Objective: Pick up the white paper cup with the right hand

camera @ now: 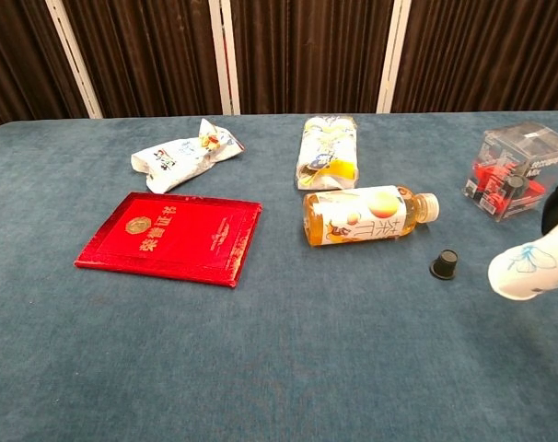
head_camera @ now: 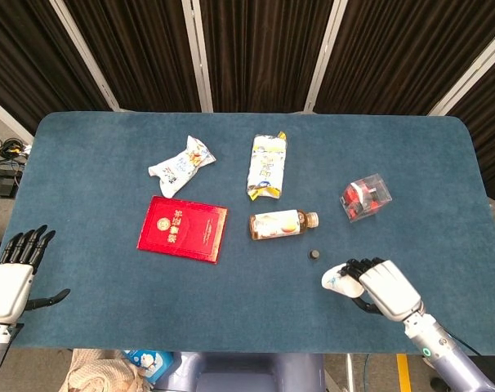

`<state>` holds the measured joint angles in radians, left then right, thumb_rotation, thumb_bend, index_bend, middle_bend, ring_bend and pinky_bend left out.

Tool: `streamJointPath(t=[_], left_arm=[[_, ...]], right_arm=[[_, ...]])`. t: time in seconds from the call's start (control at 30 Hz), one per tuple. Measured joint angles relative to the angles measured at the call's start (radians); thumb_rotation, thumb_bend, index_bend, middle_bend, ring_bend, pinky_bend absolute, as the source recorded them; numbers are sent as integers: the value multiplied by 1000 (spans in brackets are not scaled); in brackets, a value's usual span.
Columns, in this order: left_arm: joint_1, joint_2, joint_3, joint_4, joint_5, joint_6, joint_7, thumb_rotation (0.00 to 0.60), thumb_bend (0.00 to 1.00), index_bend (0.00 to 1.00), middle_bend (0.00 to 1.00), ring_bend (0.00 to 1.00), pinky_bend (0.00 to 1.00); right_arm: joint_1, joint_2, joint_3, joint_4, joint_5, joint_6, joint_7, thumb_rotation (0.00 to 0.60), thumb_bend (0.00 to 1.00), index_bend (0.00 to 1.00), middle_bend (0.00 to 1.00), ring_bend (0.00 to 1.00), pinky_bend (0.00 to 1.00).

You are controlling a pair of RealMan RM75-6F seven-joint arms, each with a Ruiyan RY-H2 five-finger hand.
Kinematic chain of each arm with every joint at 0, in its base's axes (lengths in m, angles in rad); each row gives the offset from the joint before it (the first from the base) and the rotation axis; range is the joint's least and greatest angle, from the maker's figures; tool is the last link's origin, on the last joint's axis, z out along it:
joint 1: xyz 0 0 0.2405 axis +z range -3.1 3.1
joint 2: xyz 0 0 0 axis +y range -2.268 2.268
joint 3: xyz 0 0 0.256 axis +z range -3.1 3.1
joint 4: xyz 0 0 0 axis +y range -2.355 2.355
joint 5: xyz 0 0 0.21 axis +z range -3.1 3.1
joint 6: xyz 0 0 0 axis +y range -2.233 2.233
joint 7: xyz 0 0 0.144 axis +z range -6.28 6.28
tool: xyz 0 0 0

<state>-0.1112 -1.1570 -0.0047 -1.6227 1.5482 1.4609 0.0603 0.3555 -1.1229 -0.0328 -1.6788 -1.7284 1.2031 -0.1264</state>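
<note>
White paper cup with a faint blue drawing lies sideways, gripped in your right robot hand; left robot hand hangs with fingers spread, holding nothing.

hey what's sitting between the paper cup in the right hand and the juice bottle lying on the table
Only the small black cap, standing on the blue cloth between the white paper cup held by the right hand and the juice bottle. The chest view shows it best.

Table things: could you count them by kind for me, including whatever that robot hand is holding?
Snack packets: 2, one white, one yellow
Red booklet: 1
Drink bottle, lying on its side: 1
Small black cap: 1
Clear box with red contents: 1
White paper cup, held in the right robot hand: 1
Total: 7
</note>
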Motion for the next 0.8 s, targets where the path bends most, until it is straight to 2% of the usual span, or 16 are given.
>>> streamJointPath(t=[0.2,0.5,0.8], left_arm=[[-1,0,1,-1,1,-2,0,600,0,0,0,0,0],[-2,2,0,-2,-2,-3,-5,600,0,0,0,0,0],[-1,3,3,-7,-3,-6,-7,600,0,0,0,0,0]], right_arm=[[19,-76,36,44,79,-40,-49,600,348,442,392,462,551],[35,-168,77,85,138,-44,-109,600,348,442,392,462,551],[53,-208,102,91,169,-42,-131,600,348,442,392,461,551]])
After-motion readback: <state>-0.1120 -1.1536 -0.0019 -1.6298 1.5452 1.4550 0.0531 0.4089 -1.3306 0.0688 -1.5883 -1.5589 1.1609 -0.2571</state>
